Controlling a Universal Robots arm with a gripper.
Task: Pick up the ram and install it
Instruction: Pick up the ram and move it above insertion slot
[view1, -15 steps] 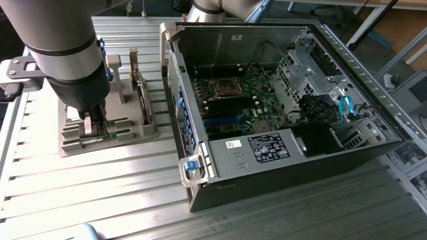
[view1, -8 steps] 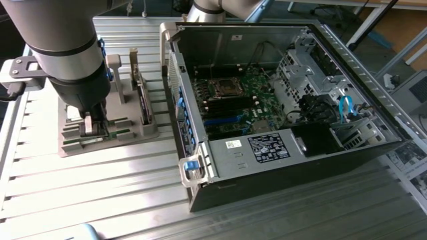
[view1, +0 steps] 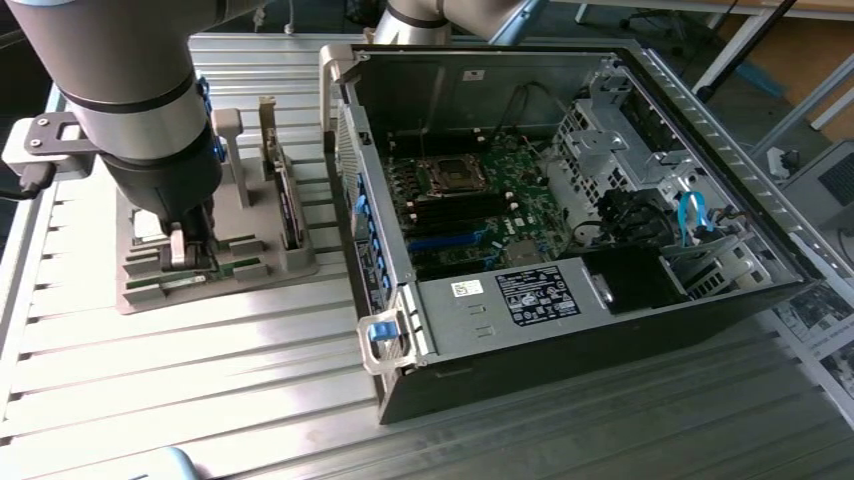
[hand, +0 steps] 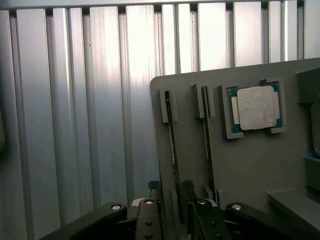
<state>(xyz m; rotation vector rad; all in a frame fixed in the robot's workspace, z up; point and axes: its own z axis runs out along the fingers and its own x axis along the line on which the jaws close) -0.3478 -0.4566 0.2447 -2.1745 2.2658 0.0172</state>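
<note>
The ram (hand: 172, 140) I'm after sits edge-up in its slot on the grey holder tray (hand: 240, 170), the outer of 2 alike sticks. Its twin (hand: 206, 135) stands just beside it, and the square silver CPU chip (hand: 256, 107) lies in its own recess further along. By my reading the task is barely started: the stick is not lifted and nothing has gone into the machine. In the exterior view the open computer case (view1: 574, 200) is on the counter (view1: 200, 390), well apart from the tray toward that view's right. The dark memory slots (view1: 461, 213) on its motherboard look unfilled to me. So the pick, the carry across and the seating are all left. The gripper (hand: 171, 189) is low over the tray, at the near end of the ram. Its fingers (hand: 150, 217) straddle the stick, 1 on each side, at a narrow opening. I make out a thin sliver of space beside the board on 1 side, so I judge them close around it but not clamped, and carrying nothing.
</note>
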